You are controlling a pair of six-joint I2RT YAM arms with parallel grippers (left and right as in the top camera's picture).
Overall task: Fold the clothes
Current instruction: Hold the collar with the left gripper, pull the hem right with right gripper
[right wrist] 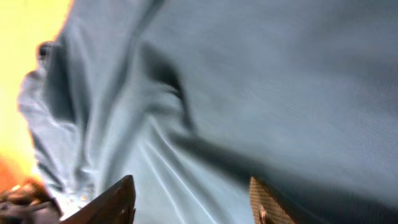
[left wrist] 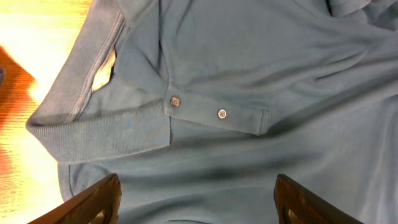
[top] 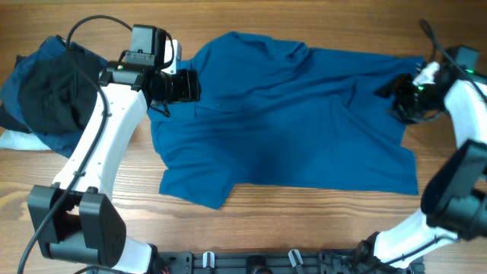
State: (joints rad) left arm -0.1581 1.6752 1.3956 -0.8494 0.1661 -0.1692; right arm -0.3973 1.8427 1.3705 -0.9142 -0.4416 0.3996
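Observation:
The blue polo shirt (top: pixel 289 122) lies spread across the table, collar to the left and hem to the right. My left gripper (top: pixel 186 85) hovers open over the collar end; its wrist view shows the ribbed collar (left wrist: pixel 93 134) and the two-button placket (left wrist: pixel 214 115) between the open fingers (left wrist: pixel 196 202). My right gripper (top: pixel 399 95) is at the shirt's right edge, near the hem corner. Its wrist view shows open fingers (right wrist: pixel 193 199) just above wrinkled blue fabric (right wrist: pixel 249 93), holding nothing.
A heap of dark navy and black clothes (top: pixel 46 91) lies at the far left, with a white piece under it. Bare wooden table (top: pixel 304 221) runs along the front. The arm bases stand at the front edge.

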